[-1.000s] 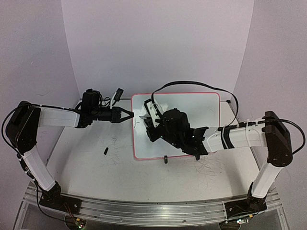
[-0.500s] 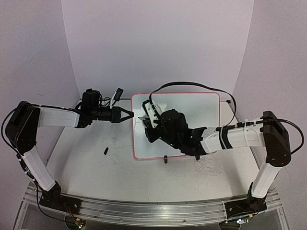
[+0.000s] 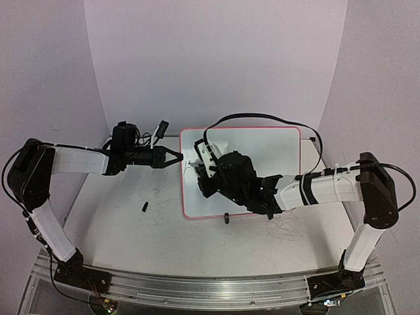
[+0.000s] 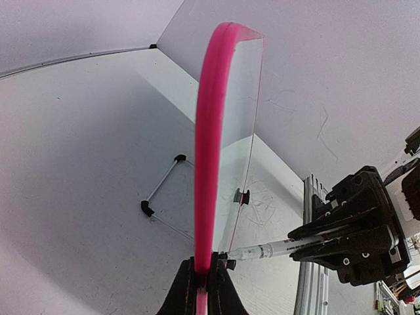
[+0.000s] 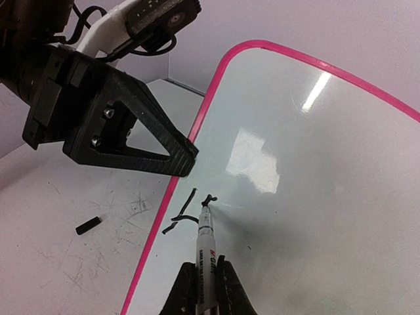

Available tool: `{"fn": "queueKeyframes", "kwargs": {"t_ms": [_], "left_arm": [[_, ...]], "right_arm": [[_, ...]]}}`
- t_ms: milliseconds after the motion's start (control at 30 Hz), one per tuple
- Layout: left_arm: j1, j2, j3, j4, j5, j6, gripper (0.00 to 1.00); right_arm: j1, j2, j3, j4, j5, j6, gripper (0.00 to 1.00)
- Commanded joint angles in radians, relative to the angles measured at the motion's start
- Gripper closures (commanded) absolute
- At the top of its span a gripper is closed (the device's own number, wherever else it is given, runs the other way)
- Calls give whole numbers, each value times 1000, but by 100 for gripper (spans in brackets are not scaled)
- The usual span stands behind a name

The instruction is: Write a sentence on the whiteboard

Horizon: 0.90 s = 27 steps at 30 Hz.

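The whiteboard (image 3: 275,154), white with a red rim, sits mid-table. My left gripper (image 3: 180,157) is shut on its left rim, and the left wrist view shows the rim (image 4: 213,131) pinched between the jaws of this gripper (image 4: 203,268). My right gripper (image 5: 207,268) is shut on a white marker (image 5: 205,239) whose black tip touches the board near the left edge. The sentence (image 5: 186,211) is a few short black strokes beside the tip. In the top view the right gripper (image 3: 205,172) is over the board's left part.
A small black cap (image 3: 144,207) lies on the table left of the board, seen also in the right wrist view as the cap (image 5: 88,225). A black clip foot (image 3: 226,218) sits at the board's near edge. Faint grey scribbles mark the tabletop. A black cable loops over the board.
My right gripper with the marker has shifted slightly down and left over the board. The left gripper and the board have stayed put.
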Motion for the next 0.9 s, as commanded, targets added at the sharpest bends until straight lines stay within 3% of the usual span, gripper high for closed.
{"fn": "queueKeyframes", "kwargs": {"t_ms": [0,633,867], "left_arm": [[-11,-51,-4,29,47,0,100],[-11,-50,-4,28,52,-2,100],[-11,-48,-4,29,50,-3,100]], "right_arm": [[6,-13,-19,-27,25,41,100],[28,-22,-34,-44,15,84,100],[14,-113,-90,28,-37,76,100]]}}
